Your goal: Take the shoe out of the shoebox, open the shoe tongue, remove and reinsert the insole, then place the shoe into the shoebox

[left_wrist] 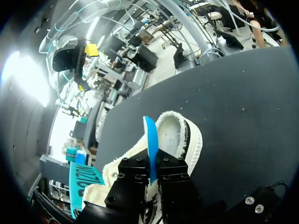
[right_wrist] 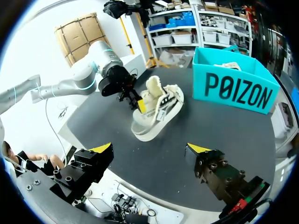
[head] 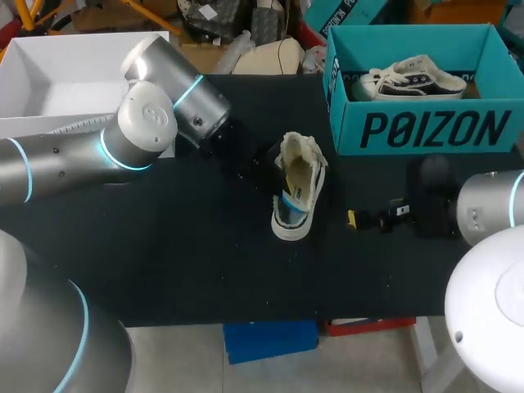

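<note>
Although the left jaws are hard to pick out against the black worktop (head: 164,246) in the head view, the left wrist view shows them pressed together on the edge of a blue insole (left_wrist: 148,135). The insole stands up out of the cream shoe (head: 299,176). Their yellow tips are hidden there (the black finger blocks cover them), and part of the shoe is hidden beneath the jaws too. The shoe rests on the worktop, near the teal shoebox (head: 434,129) but outside it. A second shoe (head: 413,79) lies inside the shoebox, its lower half hidden by the wall. The right jaws stand wide apart, holding nothing, well away from the shoe.
</note>
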Controlling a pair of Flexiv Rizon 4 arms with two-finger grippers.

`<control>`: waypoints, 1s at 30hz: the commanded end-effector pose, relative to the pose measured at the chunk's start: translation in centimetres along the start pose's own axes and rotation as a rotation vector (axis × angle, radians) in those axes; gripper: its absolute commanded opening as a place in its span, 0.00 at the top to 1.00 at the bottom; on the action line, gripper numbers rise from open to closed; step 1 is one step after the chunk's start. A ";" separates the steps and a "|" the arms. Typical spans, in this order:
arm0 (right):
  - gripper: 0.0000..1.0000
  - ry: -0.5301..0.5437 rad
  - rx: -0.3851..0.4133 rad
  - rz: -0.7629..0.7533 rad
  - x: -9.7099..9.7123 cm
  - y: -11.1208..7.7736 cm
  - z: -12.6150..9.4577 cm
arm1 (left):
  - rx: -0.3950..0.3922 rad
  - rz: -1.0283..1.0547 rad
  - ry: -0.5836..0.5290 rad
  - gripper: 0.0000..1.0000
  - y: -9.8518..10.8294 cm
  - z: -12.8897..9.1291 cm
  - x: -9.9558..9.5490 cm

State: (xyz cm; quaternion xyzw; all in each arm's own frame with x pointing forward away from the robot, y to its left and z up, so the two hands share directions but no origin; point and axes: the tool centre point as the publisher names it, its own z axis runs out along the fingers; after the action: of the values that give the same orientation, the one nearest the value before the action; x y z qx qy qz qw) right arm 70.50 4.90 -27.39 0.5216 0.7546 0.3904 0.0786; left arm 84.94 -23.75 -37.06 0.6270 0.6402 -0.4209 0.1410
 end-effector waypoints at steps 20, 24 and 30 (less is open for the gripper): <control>0.00 0.001 -0.002 0.001 0.0 -0.1 0.1 | -0.104 0.055 0.239 1.00 0.1 1.9 1.1; 0.00 0.001 -0.002 0.001 0.0 -0.1 0.1 | -0.130 0.074 0.321 1.00 0.3 2.4 2.0; 0.00 0.001 -0.002 0.001 0.0 -0.1 0.1 | -0.136 0.063 0.290 0.57 0.1 1.2 1.6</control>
State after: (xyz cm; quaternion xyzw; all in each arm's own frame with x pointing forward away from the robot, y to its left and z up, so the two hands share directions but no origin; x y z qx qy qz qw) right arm 70.51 4.89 -27.36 0.5216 0.7546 0.3901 0.0786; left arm 84.31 -23.83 -39.43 0.6911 0.6612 -0.2746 0.0990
